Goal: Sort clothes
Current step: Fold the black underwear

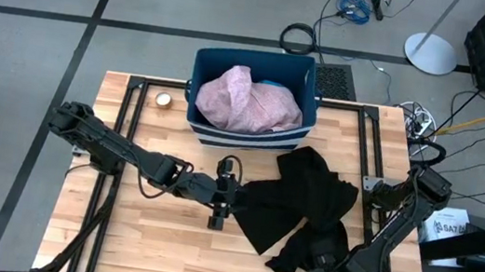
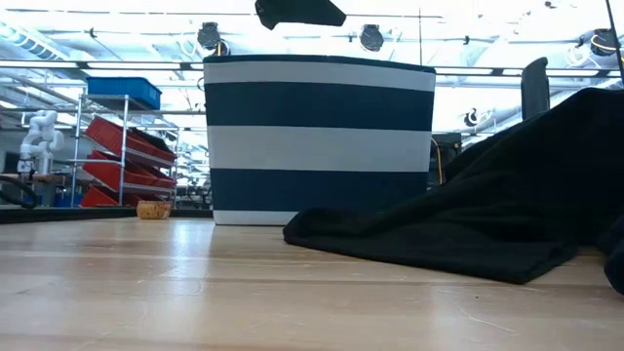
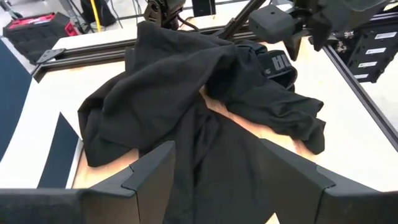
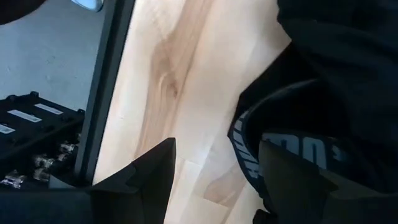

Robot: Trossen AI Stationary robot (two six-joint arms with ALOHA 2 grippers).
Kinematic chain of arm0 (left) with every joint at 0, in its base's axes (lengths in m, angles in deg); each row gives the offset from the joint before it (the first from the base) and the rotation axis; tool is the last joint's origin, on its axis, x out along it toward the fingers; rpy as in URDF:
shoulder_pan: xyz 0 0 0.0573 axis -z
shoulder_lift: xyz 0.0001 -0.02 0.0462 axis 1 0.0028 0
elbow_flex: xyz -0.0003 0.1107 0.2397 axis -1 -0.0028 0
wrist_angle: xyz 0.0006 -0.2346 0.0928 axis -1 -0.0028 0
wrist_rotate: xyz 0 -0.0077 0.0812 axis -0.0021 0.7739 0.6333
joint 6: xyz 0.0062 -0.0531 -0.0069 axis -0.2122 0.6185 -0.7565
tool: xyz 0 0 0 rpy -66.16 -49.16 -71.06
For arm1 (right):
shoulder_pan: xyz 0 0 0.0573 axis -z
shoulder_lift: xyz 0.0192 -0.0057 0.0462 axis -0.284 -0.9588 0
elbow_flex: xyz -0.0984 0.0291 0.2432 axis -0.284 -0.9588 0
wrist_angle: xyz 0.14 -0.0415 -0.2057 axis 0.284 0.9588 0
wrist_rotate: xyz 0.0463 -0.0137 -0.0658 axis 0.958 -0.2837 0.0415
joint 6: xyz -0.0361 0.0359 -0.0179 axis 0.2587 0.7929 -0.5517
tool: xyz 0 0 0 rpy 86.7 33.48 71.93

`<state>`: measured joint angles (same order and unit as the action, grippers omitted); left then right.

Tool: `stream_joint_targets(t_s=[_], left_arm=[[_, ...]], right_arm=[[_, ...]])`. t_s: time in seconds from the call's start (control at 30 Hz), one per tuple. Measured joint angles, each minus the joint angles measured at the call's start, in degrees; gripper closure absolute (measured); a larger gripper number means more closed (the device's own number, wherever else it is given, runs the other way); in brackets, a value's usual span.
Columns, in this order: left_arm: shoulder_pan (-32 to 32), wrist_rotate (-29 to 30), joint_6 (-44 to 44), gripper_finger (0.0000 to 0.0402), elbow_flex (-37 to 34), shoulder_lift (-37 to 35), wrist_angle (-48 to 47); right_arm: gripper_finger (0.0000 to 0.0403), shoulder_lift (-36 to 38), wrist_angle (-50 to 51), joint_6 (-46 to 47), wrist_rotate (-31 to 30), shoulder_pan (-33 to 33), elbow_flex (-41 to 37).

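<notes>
Black garments (image 1: 304, 205) heaped on the right half of the wooden table (image 1: 134, 244), in front of and just right of the navy-and-white striped fabric bin (image 1: 214, 135), with a waistband bearing pale lettering (image 4: 249, 158) lying at the heap's near edge; pale pink garment (image 1: 247, 99) bundled inside the bin with a scrap of teal (image 1: 277, 85) behind it. Left gripper (image 1: 220, 210) at mid-table, fingers (image 3: 155, 171) spread wide and empty, right at the heap's left edge. Right gripper (image 4: 214, 180) low at the table's near right corner, fingers likewise parted with nothing between them, just beside the waistband; small round object (image 1: 164, 100) left of the bin.
</notes>
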<state>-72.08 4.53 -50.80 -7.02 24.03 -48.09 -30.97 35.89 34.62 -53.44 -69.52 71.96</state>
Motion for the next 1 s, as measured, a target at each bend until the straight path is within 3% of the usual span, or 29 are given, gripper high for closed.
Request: stream_joint_targets(t_s=[0.6,0.83,1.0], left_arm=[[-0.07,-0.02,-1.00,0.0166,0.00,0.00,0.21],[-0.07,-0.02,-1.40,0.0166,0.00,0.00,0.43],[-0.07,-0.02,-1.38,0.0166,0.00,0.00,0.38]], right_arm=[[0.0183,0.39,2.56,-2.27,-6.33,1.34,0.85],[0.0183,0.44,0.96,-7.80,-10.86,3.51,5.34],[0.0183,0.48,3.84,-6.64,-10.56,4.34,6.02]])
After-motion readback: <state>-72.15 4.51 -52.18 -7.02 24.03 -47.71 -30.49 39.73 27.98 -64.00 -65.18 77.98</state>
